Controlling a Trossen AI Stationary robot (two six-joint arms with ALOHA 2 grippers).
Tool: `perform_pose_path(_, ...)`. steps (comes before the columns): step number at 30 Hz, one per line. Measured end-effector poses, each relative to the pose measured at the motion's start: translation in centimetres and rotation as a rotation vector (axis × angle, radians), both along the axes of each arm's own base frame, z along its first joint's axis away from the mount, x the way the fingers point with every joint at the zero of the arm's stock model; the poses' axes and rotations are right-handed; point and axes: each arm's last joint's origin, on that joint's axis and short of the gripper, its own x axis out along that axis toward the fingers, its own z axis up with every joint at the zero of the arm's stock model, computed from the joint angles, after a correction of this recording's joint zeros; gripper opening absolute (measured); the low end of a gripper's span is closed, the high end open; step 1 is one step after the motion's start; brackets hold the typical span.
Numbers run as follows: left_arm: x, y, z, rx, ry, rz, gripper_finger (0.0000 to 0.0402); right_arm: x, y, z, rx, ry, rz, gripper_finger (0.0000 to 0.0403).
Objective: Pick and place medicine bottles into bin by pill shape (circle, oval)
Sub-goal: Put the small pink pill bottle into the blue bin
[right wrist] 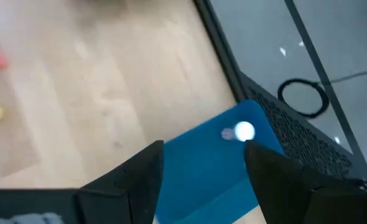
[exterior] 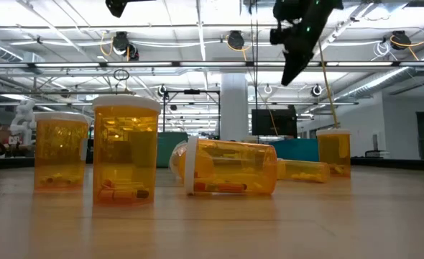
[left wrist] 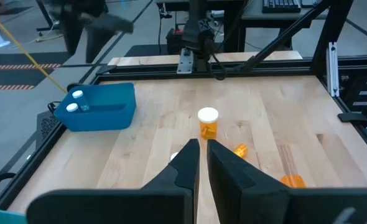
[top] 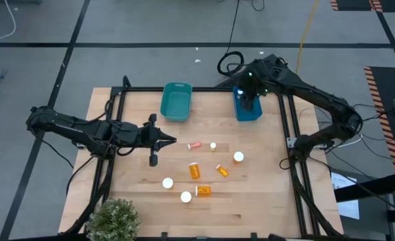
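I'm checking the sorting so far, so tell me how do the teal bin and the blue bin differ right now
The teal bin looks empty in the high view; the blue bin holds two white-capped bottles, seen from the left wrist. The right gripper hangs open over the blue bin; no arm is over the teal bin, and the left gripper sits shut, nearer to it. Both bins sit on the table's far edge.

Pale wooden tabletop (top: 264,194) w/ black metal frame (top: 288,120) round its edges. Small green leafy potted plant (top: 114,219) at the near left corner. Grey floor beyond, marked w/ dark lines; coiled black cable (top: 229,63) lies past the far edge, thin yellow cable (top: 306,27) nearby. Low view: open room, ceiling lights, white pillar (exterior: 234,108).
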Motion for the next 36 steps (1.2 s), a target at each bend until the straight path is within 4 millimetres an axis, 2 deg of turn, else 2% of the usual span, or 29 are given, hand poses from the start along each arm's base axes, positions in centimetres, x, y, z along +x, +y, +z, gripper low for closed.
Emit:
perform_pose_path(6, -0.1, 0.0, -0.2, -0.001, 0.016, 0.002, 0.0035, 0.2, 3.7, 1.7, 0.008, -0.071, 0.055, 0.0216)
perform_pose_path(15, -0.1, 0.0, -0.2, -0.002, 0.022, 0.003, 0.0035, 0.8, 9.2, 3.0, 0.045, -0.151, 0.153, 0.0211)
perform_pose_path(29, -0.1, 0.0, -0.2, -0.022, 0.022, 0.011, 0.0035, 1.6, 16.0, 2.9, 0.056, -0.154, 0.206, 0.021)
perform_pose_path(36, -0.1, 0.0, -0.3, -0.042, 0.023, 0.018, 0.0035, 1.9, 18.5, 1.1, 0.038, -0.165, 0.23, 0.021)
